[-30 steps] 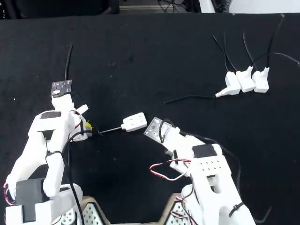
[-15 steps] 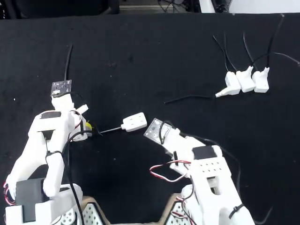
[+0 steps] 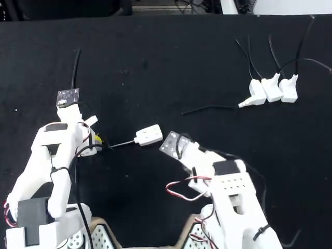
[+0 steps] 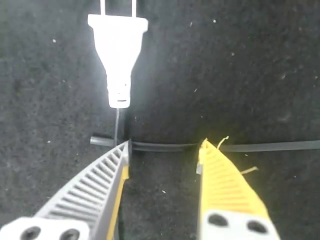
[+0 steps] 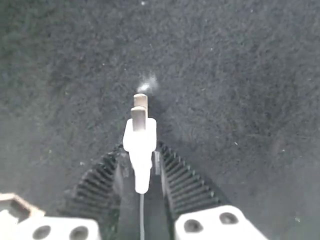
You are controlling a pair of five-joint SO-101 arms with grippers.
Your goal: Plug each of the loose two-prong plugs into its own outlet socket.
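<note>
A white two-prong plug point(image 4: 118, 50) lies flat on the black cloth, prongs pointing away from my left gripper point(image 4: 162, 150). That gripper is open, its fingertips straddling a thin black cord point(image 4: 165, 146) just behind the plug. From above, this plug point(image 3: 149, 135) is hidden under the left arm's hand. My right gripper point(image 5: 140, 150) is shut on a second white plug point(image 5: 140, 142), held just above the cloth with its prongs point(image 5: 139, 107) pointing forward. The right arm's wrist board point(image 3: 173, 142) hides that plug from above.
Three white plug bodies point(image 3: 272, 89) with black cords sit side by side at the far right. A loose black cord point(image 3: 207, 108) runs left from them. Another cord point(image 3: 75, 67) trails away beyond the left arm. The black cloth point(image 3: 155, 67) between is bare.
The right arm's wrist has not moved. The left arm and the plug on the cloth have stayed in place.
</note>
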